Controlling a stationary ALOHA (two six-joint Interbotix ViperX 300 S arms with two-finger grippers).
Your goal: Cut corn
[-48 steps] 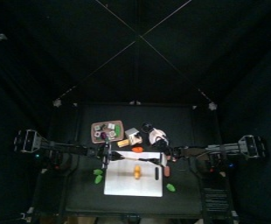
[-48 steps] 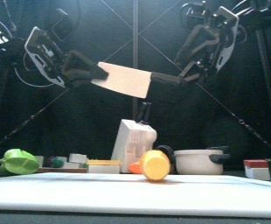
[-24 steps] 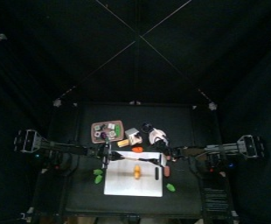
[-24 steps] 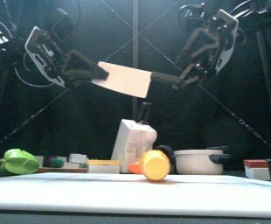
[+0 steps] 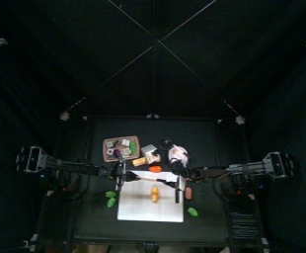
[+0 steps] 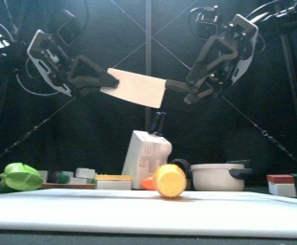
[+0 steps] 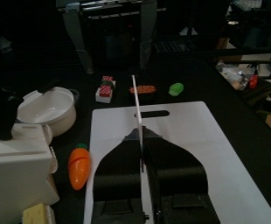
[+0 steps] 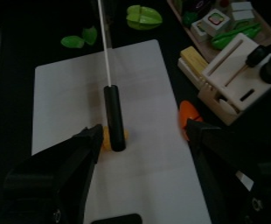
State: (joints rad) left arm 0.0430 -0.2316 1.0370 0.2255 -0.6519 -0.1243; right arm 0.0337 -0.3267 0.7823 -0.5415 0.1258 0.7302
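While I am gripping the knife in my left tool, its jaws closed on the knife, I am holding the blade level and high in the air, well above the white board that is lying on the bench. Nothing is showing as cut: the corn is sitting whole on the board, a single short yellow piece, so I am judging that the task is only at the stage of having the knife in hand. Bringing the blade down across the cob and parting it are both left to do. Seen from the front, the corn is lying below the blade's right end, well apart from my left tool and touching neither tool. Further right, my right tool is hanging with its jaws spread wide and holding nothing, just beside the knife's right end and looking down on the board. From its wrist camera the corn is showing only as a yellow edge, mostly hidden by the knife's black handle.
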